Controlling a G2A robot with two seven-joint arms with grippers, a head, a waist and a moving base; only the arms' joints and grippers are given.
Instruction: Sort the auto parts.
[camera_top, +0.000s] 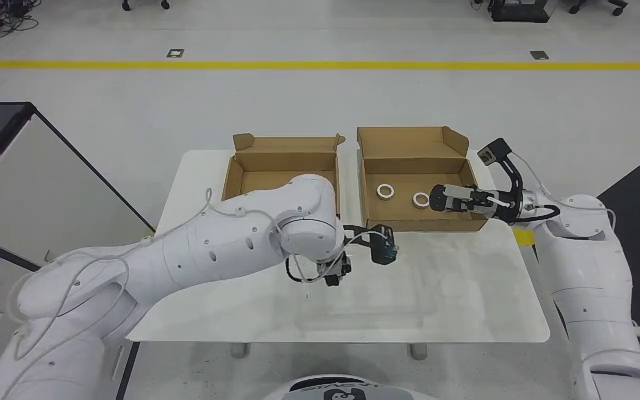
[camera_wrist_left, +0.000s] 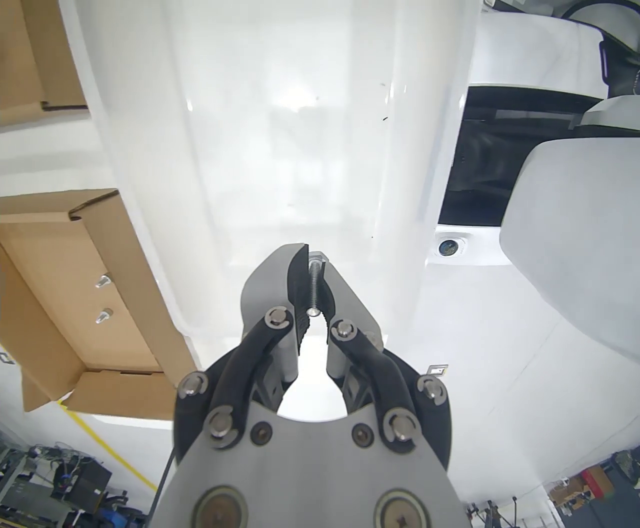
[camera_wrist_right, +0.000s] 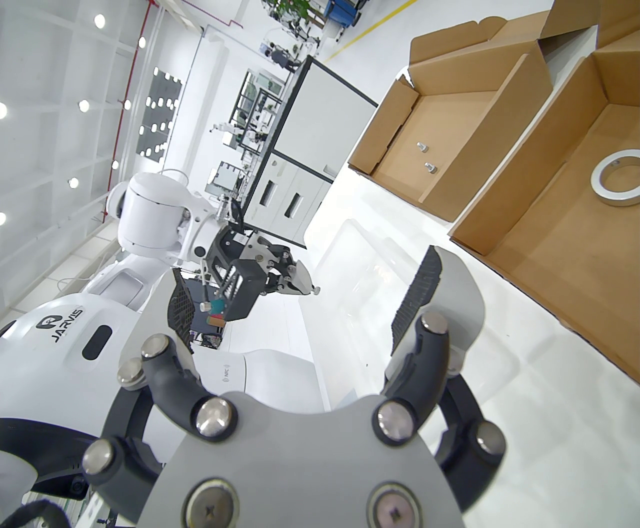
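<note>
Top view: two open cardboard boxes stand side by side on the far half of the white counter (camera_top: 460, 290). The ring box (camera_top: 410, 165) holds two rings, one (camera_top: 385, 190) toward its middle and one (camera_top: 421, 200) nearer the right claw (camera_top: 437, 197). That claw hangs over this box with its tip just beside the second ring. The bolt box (camera_top: 262, 180) stands next to the ring box, partly covered by the left arm. The left claw (camera_top: 385, 250) is over bare counter, well in front of the bolt box's right end.

Left wrist view: the left claw is clenched on one held bolt (camera_wrist_left: 314, 287). The threaded shank lies along the gap between the black pads and the head pokes out at the tips. White counter lies beneath it. Off to one side, the bolt box (camera_wrist_left: 50, 250) has two loose bolts on its floor, (camera_wrist_left: 102, 281) and (camera_wrist_left: 104, 315). They are close together and near one wall.

Right wrist view: the right claw is released, its two ribbed fingers (camera_wrist_right: 417, 295) spread wide with nothing between them. Close by, the ring box (camera_wrist_right: 525, 215) shows one ring (camera_wrist_right: 616, 180) lying flat on its floor. Beyond it, the bolt box (camera_wrist_right: 450, 120) shows the same two loose bolts, (camera_wrist_right: 423, 146) and (camera_wrist_right: 430, 167). Farther off, the left claw (camera_wrist_right: 306, 286) pinches the held bolt above the counter, well apart from both boxes.
</note>
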